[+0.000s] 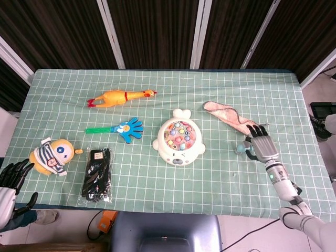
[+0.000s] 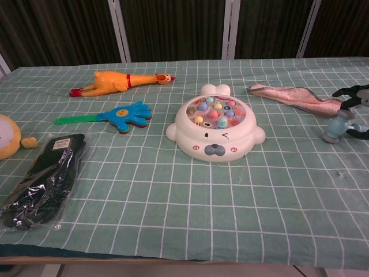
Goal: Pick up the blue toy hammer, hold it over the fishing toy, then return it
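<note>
My right hand [image 1: 263,146] curls around the one blue toy hammer [image 2: 339,125], low by the bench's [image 1: 210,178] right edge, well apart from the single fishing toy [image 1: 179,138]. My left hand [image 1: 11,181] hangs open.

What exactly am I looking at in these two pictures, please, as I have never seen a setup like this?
This is a two-armed robot at a table, each arm ending in a black hand. One camera looks down from its head, the other looks forward from its chest. The right hand is at the blue toy hammer; whether it grips it I cannot tell. The left hand waits off the table's edge, holding nothing. On the green checked cloth lie the fishing toy, a rubber chicken, a hand-shaped clapper, a striped plush, bagged black gloves and a pink cloth.
</note>
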Available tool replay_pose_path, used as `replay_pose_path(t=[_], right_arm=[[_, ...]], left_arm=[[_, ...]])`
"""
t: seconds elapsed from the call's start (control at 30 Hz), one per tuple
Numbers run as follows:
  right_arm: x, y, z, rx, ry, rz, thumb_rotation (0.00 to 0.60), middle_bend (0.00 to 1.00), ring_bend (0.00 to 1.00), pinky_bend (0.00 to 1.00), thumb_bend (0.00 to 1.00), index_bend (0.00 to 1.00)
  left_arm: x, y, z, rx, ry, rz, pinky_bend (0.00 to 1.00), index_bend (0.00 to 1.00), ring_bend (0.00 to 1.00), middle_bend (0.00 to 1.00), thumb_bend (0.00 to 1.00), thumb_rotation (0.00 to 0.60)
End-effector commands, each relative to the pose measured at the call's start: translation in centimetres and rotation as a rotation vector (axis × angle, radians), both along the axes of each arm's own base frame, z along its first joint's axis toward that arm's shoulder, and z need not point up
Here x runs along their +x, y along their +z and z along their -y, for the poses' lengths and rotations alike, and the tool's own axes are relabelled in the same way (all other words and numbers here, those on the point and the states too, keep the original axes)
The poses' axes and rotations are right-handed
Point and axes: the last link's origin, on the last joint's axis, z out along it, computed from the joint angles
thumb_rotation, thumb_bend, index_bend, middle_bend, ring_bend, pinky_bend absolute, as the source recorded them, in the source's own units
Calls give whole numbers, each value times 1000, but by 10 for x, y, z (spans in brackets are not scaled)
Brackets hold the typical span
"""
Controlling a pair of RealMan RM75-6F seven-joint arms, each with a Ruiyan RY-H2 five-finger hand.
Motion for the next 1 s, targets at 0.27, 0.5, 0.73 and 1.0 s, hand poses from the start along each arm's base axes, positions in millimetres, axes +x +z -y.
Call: replay_pose_path(t=[0.27, 0.5, 0.73, 1.0], right_arm=[[1, -4, -5, 8, 28, -23, 600, 552, 634, 840, 574, 868], [3, -6, -7, 10, 46, -34, 600, 646, 754, 991, 575, 983], [5, -9, -10, 2, 61, -52, 600, 688, 803, 1000, 571, 1000], [5, -12, -11, 5, 66, -55, 600, 723, 845, 1000, 550, 1000]], left_arm=[[0, 1, 1, 3, -3, 4, 0, 0, 0, 0, 407, 600], [0, 2, 1, 4, -5, 7, 0, 0, 0, 0, 408, 600], [0, 2, 1, 3, -4, 7, 0, 0, 0, 0, 408, 600], [-1, 2, 0, 2, -1, 6, 0, 0, 0, 0, 410, 600]])
